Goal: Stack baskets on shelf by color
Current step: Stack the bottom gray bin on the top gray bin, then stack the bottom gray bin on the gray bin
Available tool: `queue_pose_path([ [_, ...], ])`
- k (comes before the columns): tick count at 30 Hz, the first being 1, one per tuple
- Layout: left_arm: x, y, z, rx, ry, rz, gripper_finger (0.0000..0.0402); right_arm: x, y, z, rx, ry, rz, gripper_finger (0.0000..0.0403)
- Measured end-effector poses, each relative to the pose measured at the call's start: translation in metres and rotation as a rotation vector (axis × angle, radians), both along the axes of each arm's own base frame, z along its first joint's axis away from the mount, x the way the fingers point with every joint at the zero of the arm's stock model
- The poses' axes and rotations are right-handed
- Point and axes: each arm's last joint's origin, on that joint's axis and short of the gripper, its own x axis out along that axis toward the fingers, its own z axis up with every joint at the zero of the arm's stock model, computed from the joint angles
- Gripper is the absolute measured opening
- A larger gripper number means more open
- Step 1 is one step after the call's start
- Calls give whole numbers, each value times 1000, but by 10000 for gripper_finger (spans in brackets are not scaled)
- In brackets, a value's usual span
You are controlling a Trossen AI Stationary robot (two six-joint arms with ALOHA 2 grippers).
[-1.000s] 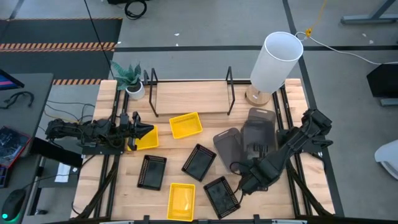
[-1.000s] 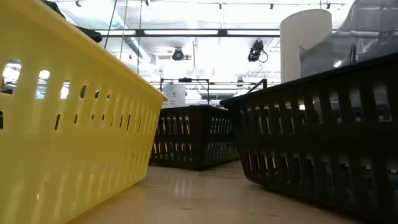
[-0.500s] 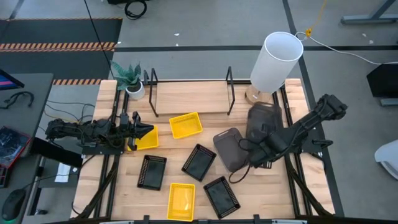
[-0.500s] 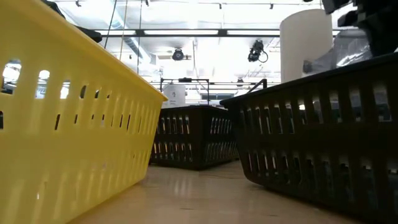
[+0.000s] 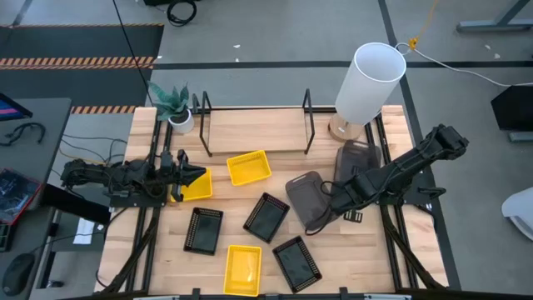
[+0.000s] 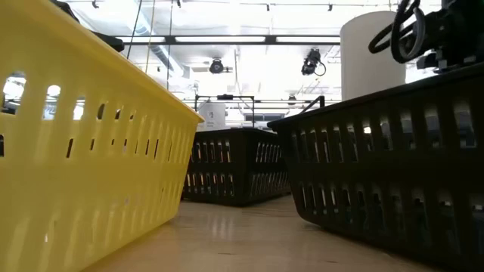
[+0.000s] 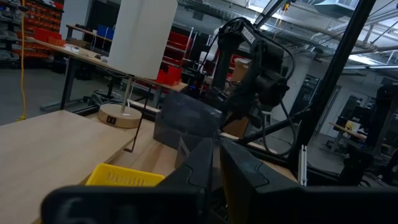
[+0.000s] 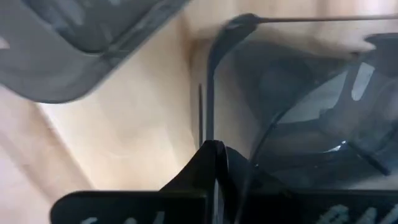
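My right gripper [image 5: 326, 202]: pinched, apparently on a grey basket [image 5: 306, 198] right of tabletop centre | my left gripper [image 5: 196, 174]: closed, empty, left edge | shelf [image 5: 254, 131]: back edge.

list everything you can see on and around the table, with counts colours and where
yellow baskets: 3, yellow; one mid-table, one under the left gripper, one at the near edge
black baskets: 3, black, perforated; near half of the table
grey baskets: at least 2 visible, dark grey; right of centre, by the right gripper
shelf: 1, light wood with black wire uprights; far edge, bare
lamp: 1, white shade; far right corner
plant: 1, green in a white pot; far left corner
left gripper: shut, left side
right gripper: shut, beside the grey baskets
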Motion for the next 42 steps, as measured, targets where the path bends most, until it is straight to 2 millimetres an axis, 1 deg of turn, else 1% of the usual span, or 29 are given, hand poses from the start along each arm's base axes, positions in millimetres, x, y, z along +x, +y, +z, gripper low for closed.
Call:
queue_pose_path([
  [6, 0, 0, 0, 0, 0, 1, 30, 0, 1, 1, 28, 9, -25, 46],
  [13, 0, 0, 0, 0, 0, 1, 38, -2, 1, 1, 104, 57, -119, 98],
  [16, 0, 0, 0, 0, 0, 0, 38, -1, 0, 7, 133, 72, -163, 118],
  [19, 0, 0, 0, 0, -1, 0, 35, 5, 2, 16, 144, 23, -187, 130],
  [22, 0, 0, 0, 0, 0, 1, 30, 15, 7, 20, 180, -84, -201, 132],
  [26, 0, 0, 0, 0, 0, 1, 28, 31, 22, 17, 265, -226, -147, 130],
  [29, 0, 0, 0, 0, -1, 1, 32, 44, 32, 9, 267, -221, -77, 130],
  [33, 0, 0, 0, 0, 0, 1, 38, 67, 47, 2, 240, -192, 65, 129],
  [38, 0, 0, 0, 0, -1, 1, 36, 97, 63, 5, 200, -207, 228, 129],
  [42, 0, 0, 0, 0, 0, 1, 31, 110, 70, 5, 181, -209, 276, 137],
])
